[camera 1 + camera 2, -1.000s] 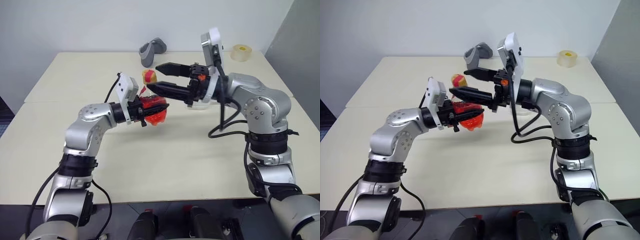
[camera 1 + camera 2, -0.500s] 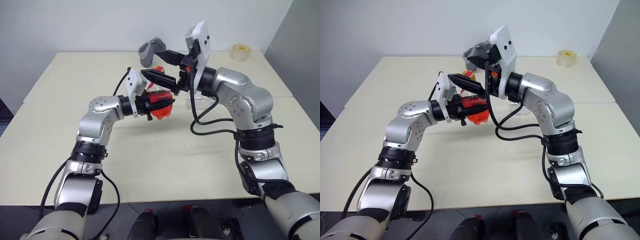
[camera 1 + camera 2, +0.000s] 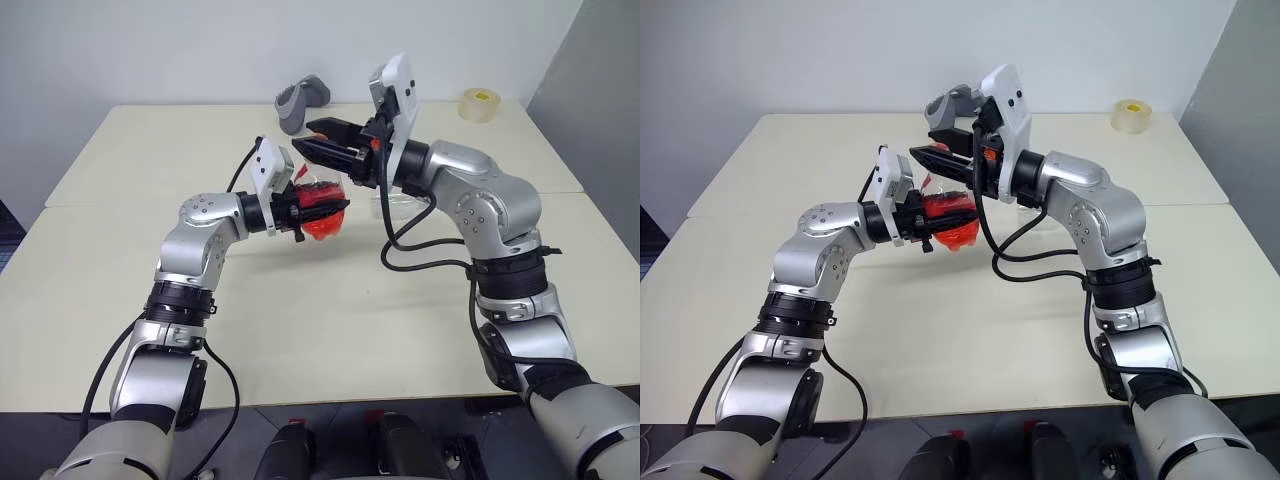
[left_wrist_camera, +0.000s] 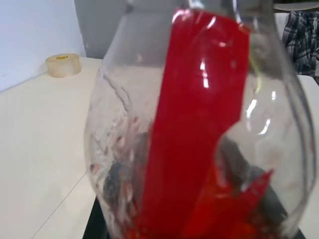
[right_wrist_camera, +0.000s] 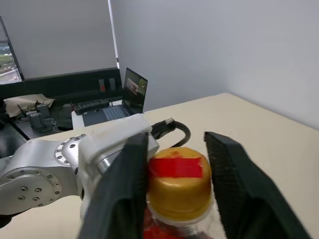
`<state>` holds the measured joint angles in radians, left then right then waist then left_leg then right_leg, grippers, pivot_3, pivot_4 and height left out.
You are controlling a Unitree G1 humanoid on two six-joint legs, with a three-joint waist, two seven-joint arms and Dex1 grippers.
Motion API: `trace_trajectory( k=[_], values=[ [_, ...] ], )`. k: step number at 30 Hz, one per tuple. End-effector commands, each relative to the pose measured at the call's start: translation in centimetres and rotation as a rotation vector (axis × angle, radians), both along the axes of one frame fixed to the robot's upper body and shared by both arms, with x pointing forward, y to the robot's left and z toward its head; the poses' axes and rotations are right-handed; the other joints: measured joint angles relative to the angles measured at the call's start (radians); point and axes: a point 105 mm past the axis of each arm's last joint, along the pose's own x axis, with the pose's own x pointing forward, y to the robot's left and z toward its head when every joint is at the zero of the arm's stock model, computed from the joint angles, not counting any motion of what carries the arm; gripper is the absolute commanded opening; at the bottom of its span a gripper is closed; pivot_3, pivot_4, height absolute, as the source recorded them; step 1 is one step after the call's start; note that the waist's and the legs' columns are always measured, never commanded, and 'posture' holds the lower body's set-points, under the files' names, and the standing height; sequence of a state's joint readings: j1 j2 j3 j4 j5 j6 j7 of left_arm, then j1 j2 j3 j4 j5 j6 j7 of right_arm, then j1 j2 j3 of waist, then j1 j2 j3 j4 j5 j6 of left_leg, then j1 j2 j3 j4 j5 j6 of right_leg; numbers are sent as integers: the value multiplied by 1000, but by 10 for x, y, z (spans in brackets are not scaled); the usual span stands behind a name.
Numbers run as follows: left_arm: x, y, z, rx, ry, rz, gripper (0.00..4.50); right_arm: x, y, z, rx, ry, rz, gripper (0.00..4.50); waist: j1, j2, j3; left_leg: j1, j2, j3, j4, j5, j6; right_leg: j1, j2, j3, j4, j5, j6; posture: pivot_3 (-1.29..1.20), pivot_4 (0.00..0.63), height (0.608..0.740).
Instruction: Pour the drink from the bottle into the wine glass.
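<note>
Right gripper (image 5: 174, 199) narrows around yellow red-banded cap (image 5: 178, 186) of small clear plastic bottle (image 3: 320, 208), contact unclear; left gripper (image 3: 300, 212) clamps bottle; uncapping next

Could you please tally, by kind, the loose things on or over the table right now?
Bottle of red drink: 1
Wine glass: 1
Roll of tape: 1
Grey object at the far edge: 1
Total: 4

the clear bottle (image 3: 320, 208) holds red-orange drink (image 4: 199, 149). between the black pincer (image 5: 177, 174) fingers sits its yellow, red-banded cap (image 5: 179, 181). the counter (image 3: 330, 320) is cream.
</note>
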<state>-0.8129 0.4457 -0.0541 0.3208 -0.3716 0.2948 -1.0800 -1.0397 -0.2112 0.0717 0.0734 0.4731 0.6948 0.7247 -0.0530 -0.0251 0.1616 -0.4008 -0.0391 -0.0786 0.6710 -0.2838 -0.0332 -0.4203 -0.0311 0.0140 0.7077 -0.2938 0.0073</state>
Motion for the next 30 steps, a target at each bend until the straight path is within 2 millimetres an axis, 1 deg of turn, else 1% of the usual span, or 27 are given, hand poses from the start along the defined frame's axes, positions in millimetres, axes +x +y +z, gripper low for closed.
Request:
trace_trajectory(
  k=[1, 5, 7, 10, 14, 16, 20, 23, 26, 29, 30],
  values=[
    [-2, -2, 22, -21, -87, -11, 1294, -6, 0, 13, 21, -51, 17, 1257, 0, 0, 0, 0, 0, 0, 0, 0, 0, 0, 0, 0, 0, 0, 0, 0, 150, 740],
    [-4, -3, 22, -22, -83, -17, 1294, -8, 1, 13, 14, -52, 28, 1257, 0, 0, 0, 0, 0, 0, 0, 0, 0, 0, 0, 0, 0, 0, 0, 0, 150, 740],
    [-18, -7, 24, -30, -72, -68, 1294, -14, 3, 14, 6, -58, 83, 1257, -1, 0, 0, 0, 0, 0, 0, 0, 0, 0, 0, 0, 0, 0, 0, 0, 150, 740],
    [-51, -12, 25, -4, -58, -182, 1294, -32, 7, 8, -47, -35, 271, 1257, -5, 0, 0, 0, 0, 0, 0, 0, 0, 0, 0, 0, -1, 0, 0, 0, 150, 740],
    [-83, -16, 24, 18, -22, -279, 1293, -43, 6, 10, -36, 1, 425, 1257, -6, 0, 0, 0, 0, 0, -1, 0, 0, 0, 0, 0, -1, 0, 0, 0, 150, 740],
    [-96, -18, 28, 20, -9, -321, 1293, -46, 12, 10, -70, -43, 496, 1257, -6, 1, 0, 1, 0, -1, -1, 0, 0, 0, 0, 0, 0, 0, 0, 0, 150, 740],
    [-107, -20, 36, 11, -6, -345, 1277, -57, 21, 13, -97, -69, 639, 1257, -5, 1, 0, 1, 0, -1, 0, 0, 0, 1, 0, 0, 0, 0, 0, 0, 150, 740],
    [-114, -19, 38, 8, 5, -359, 1272, -61, 25, 13, -116, -83, 702, 1257, -3, 1, 0, 0, 0, -1, 1, 0, 0, 1, 0, 0, -1, 0, 0, 0, 150, 740],
    [-119, -19, 37, 15, 7, -368, 1266, -62, 27, 13, -124, -84, 728, 1257, -4, 1, 0, 1, 0, -1, 0, 0, 0, 1, 0, 0, -1, 0, 0, 0, 150, 740],
    [-116, -15, 35, 12, 13, -337, 1266, -61, 25, 14, -133, -79, 735, 1257, -3, 1, 1, 1, 0, -1, 0, 0, 0, 1, 0, 0, -1, 0, 0, 0, 150, 740],
    [-116, -14, 34, 13, 17, -327, 1266, -60, 23, 14, -133, -75, 729, 1607, -3, 1, 1, 1, 0, -1, 0, 0, 0, 1, 0, 0, -1, 0, 0, 0, 150, 740]
  ],
)
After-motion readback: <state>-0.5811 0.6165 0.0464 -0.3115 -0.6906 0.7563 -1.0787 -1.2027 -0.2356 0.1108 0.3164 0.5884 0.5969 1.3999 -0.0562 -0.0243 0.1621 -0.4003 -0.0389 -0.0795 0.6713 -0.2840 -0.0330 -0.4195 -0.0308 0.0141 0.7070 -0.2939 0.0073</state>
